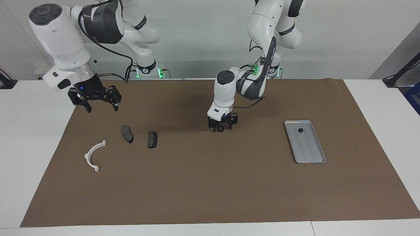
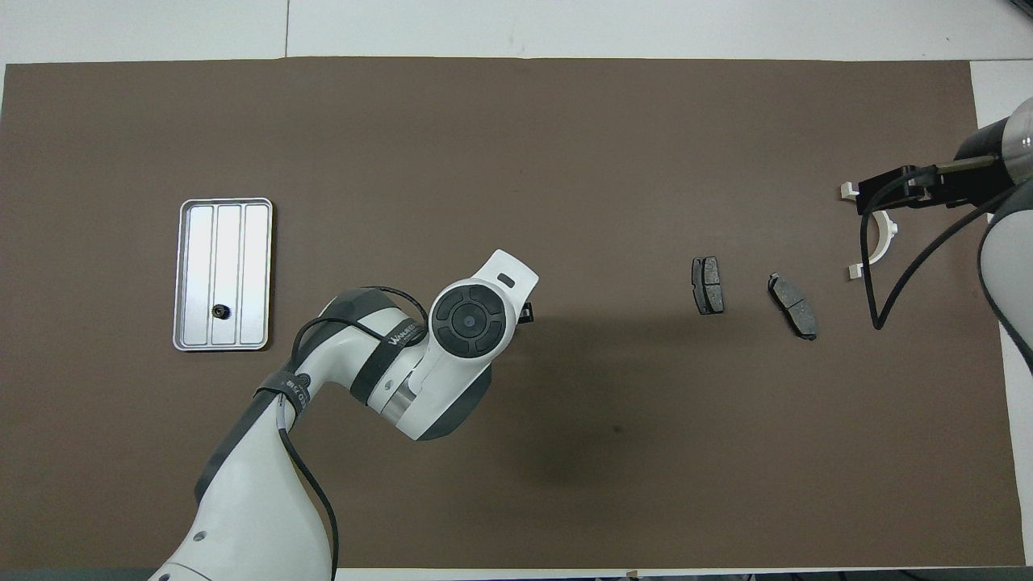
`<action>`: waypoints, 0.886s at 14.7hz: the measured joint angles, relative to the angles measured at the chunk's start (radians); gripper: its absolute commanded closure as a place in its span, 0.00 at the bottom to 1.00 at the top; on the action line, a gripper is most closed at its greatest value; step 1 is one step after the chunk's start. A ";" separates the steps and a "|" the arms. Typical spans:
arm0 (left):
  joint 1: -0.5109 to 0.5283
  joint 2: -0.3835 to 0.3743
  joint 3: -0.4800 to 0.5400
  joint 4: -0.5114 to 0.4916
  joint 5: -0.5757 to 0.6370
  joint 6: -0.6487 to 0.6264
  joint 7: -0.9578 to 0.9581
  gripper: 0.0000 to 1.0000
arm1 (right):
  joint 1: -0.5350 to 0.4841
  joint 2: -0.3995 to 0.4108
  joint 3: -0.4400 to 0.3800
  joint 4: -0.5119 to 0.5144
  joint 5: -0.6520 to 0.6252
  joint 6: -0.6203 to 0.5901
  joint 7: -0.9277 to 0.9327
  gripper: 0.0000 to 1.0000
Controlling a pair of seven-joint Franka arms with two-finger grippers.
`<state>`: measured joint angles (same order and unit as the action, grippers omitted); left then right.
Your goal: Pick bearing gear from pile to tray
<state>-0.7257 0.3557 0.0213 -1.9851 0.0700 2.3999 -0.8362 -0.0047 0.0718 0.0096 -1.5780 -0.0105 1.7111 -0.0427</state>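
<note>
Grey wall and a white desk frame the scene, and a large brown mat covers most of the desk top. At the left arm's end of the mat lies the tray, long side running away from the robots, and one small black gear sits in it at the end nearer the robots. At the right arm's end lies the pile: a white arc and two dark pads side by side, apart from each other, the arc farther from the robots than the pads. The left claw is down at the mat near its middle, between the pads and the tray and well apart from both; its fingers appear open around a small dark round piece right at the mat. The right claw hangs in the air over the mat's edge near the pile, its fingers spread and holding nothing. From the facing view both claws and the round piece show plainly. From overhead the left arm's wrist covers its claw, so neither the fingers nor the piece can be made out there, while the tray's lengthwise ridges and the gear in it read clearly; the right claw there overlaps the arc.
</note>
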 measured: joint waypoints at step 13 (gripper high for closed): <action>0.003 0.003 0.008 0.065 0.001 -0.066 -0.011 0.86 | 0.102 -0.101 -0.103 -0.027 0.001 -0.095 0.000 0.00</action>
<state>-0.7226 0.3583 0.0289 -1.9201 0.0711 2.3341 -0.8469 0.0968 -0.0291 -0.0936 -1.6049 -0.0097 1.6156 -0.0427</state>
